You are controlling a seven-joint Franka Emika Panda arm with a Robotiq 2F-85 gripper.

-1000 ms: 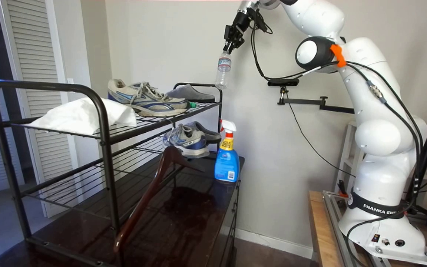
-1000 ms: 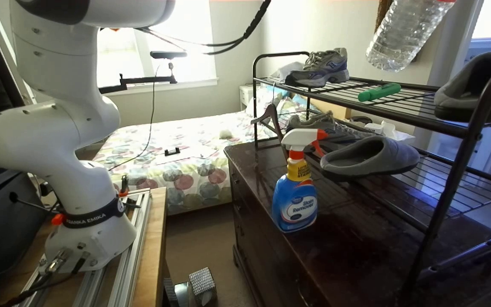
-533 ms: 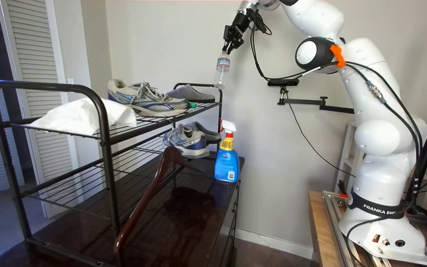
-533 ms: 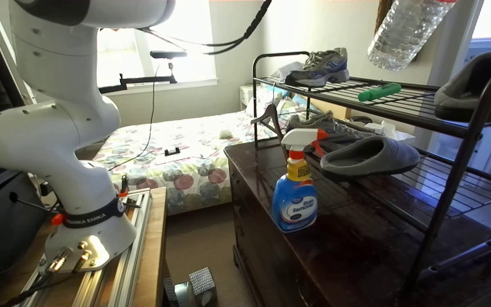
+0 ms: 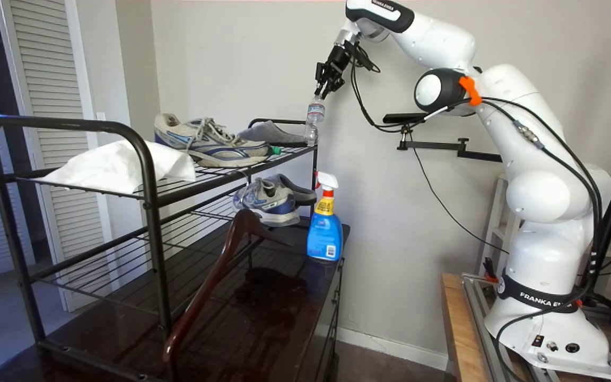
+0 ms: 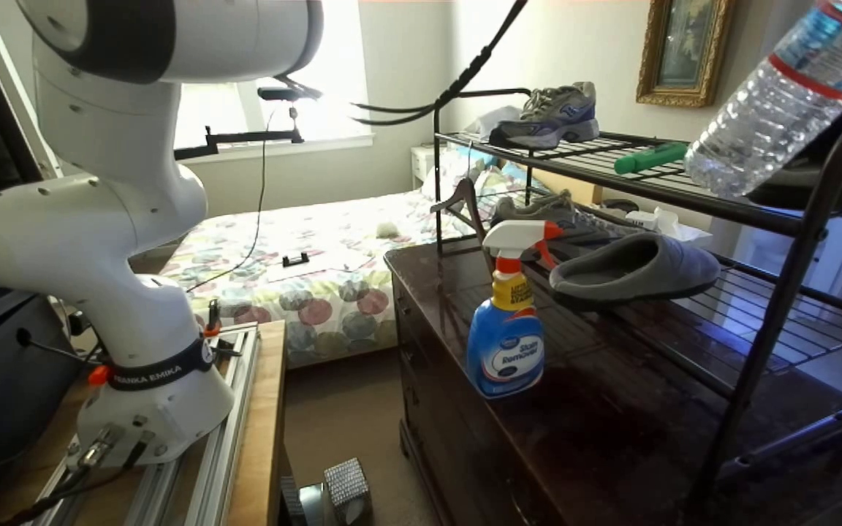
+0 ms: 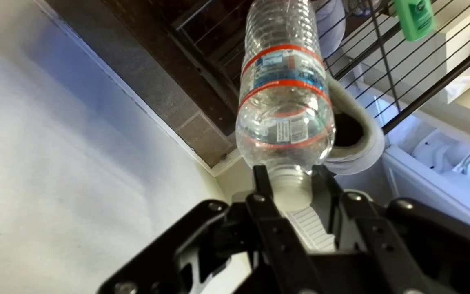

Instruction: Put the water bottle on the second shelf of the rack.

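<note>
the gripper (image 7: 291,185) pinches the water bottle (image 7: 284,100) by its cap end, jaws drawn in on either side. the bottle leans, base down, near the slipper end of the rack (image 5: 149,164), about level with its topmost tier (image 5: 199,187); whether the two touch is unclear. lower on the rack, the second shelf (image 5: 88,253) bears a sneaker (image 5: 267,202) and a slipper (image 6: 633,274). the rack's topmost tier carries another sneaker (image 5: 215,146), another slipper (image 5: 273,133), a green container (image 6: 651,157) and a white packet (image 5: 114,167). a wooden hanger (image 5: 203,286) hangs off the rack, and a blue spray bottle (image 6: 506,351) stands just beside the rack, on the dresser (image 6: 611,416) beneath it.
</note>
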